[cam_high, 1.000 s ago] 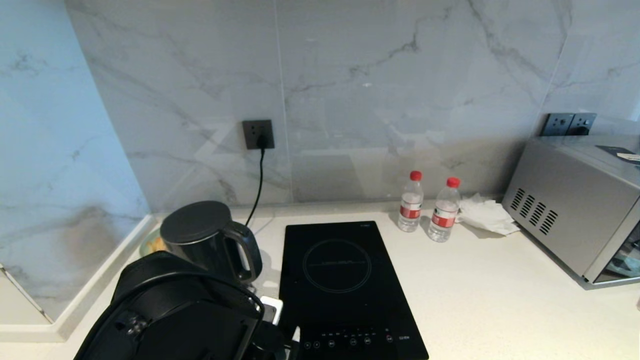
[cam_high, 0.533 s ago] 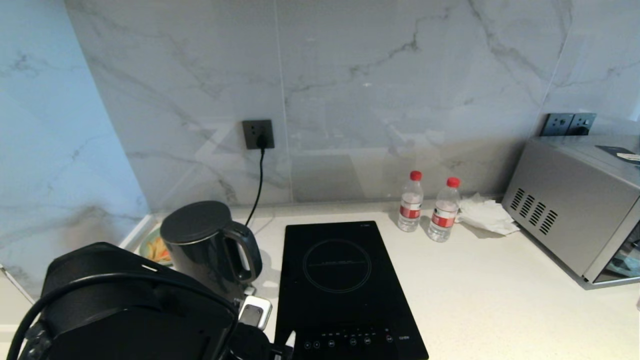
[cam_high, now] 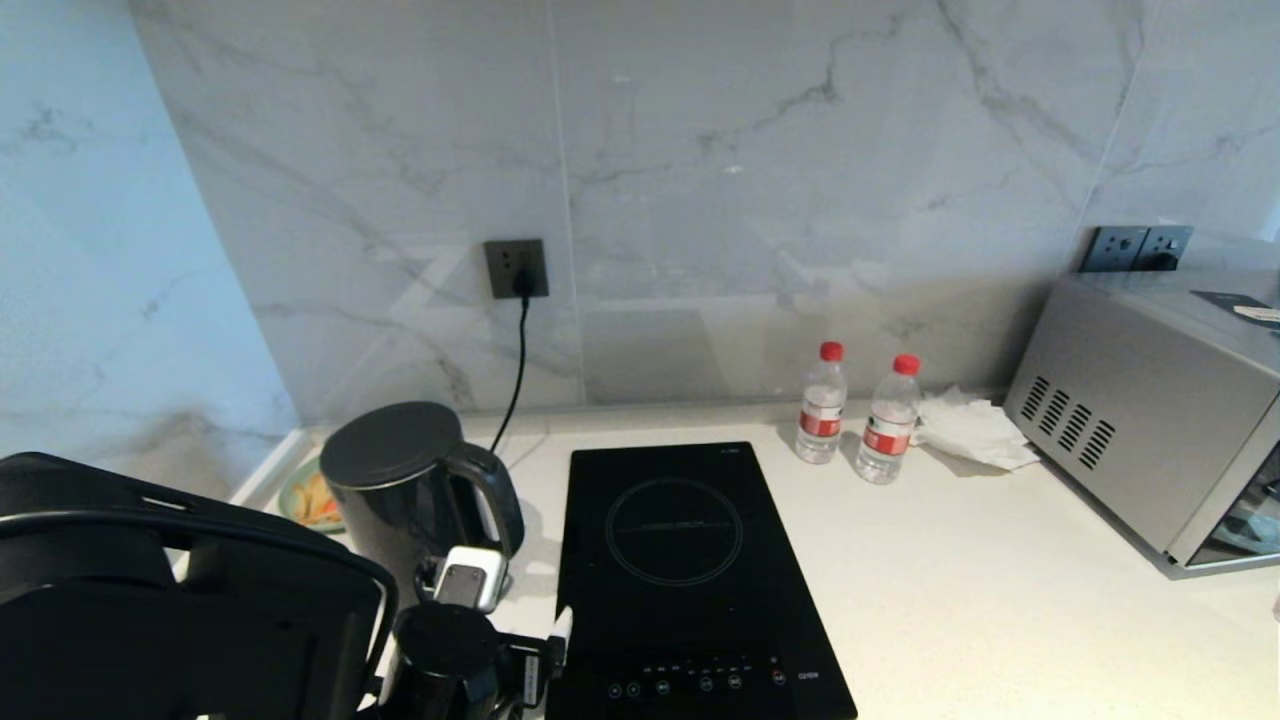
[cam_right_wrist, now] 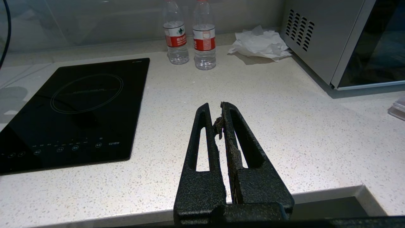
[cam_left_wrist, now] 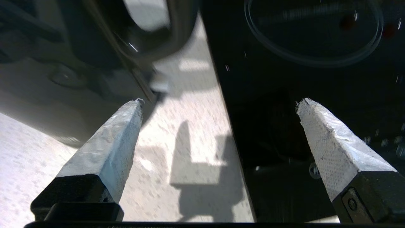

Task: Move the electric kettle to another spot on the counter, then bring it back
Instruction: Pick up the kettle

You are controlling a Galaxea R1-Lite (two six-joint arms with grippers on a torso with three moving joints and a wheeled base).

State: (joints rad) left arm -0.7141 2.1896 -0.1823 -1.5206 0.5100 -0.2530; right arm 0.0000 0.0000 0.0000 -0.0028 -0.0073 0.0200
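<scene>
The left pincer (cam_left_wrist: 218,104) stands wide open and empty, its two pale-padded fingers (cam_left_wrist: 110,139) spread far apart above the seam where the white speckled tabletop (cam_left_wrist: 190,177) meets the black induction hob (cam_left_wrist: 300,79). One finger hangs over the tabletop, the other over the dark glass. Just beyond the fingertips, the wrist camera shows the foot of the electric kettle (cam_left_wrist: 95,41) with the lower curve of its loop handle, blurred, close but not touched by either pad.

From the head camera, the left arm fills the lower left corner, and the left pincer (cam_high: 500,610) sits low between the kettle and the hob's near left edge. The electric kettle (cam_high: 415,490) stands upright on the tabletop (cam_high: 1000,620) near the back left corner, to the left of the induction hob (cam_high: 690,570), its flat grey lid on and its handle facing the hob. A black cord (cam_high: 515,370) runs down from a wall socket (cam_high: 516,268) behind it. A small plate of food (cam_high: 310,495) peeks out to the kettle's left, by the wall.

The right pincer (cam_right_wrist: 221,117) is closed on nothing, its black fingers pressed together above the front part of the tabletop, well right of the hob. Farther back stand two water bottles (cam_high: 855,415) side by side, a crumpled white tissue (cam_high: 975,430) just beside them, and a silver microwave oven (cam_high: 1150,420) at the right.
</scene>
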